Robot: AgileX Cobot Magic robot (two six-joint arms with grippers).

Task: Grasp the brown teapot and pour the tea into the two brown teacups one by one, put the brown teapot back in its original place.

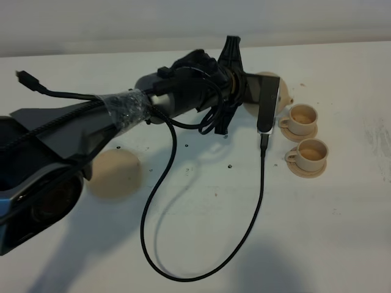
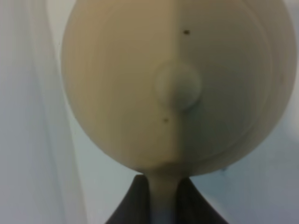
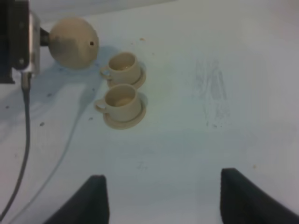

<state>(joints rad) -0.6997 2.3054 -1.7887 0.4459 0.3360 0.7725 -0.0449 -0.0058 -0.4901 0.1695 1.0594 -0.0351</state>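
Left hand clamped on brown teapot handle, pot off worktop. Spout points right, just beside far teacup; near teacup next. Saucer well apart leftward. Right hand wide.

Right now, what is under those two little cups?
The farther teacup sits on its own small saucer, and the nearer teacup sits on a second saucer. Only the rims of the saucers show; their middles are covered by the cups.
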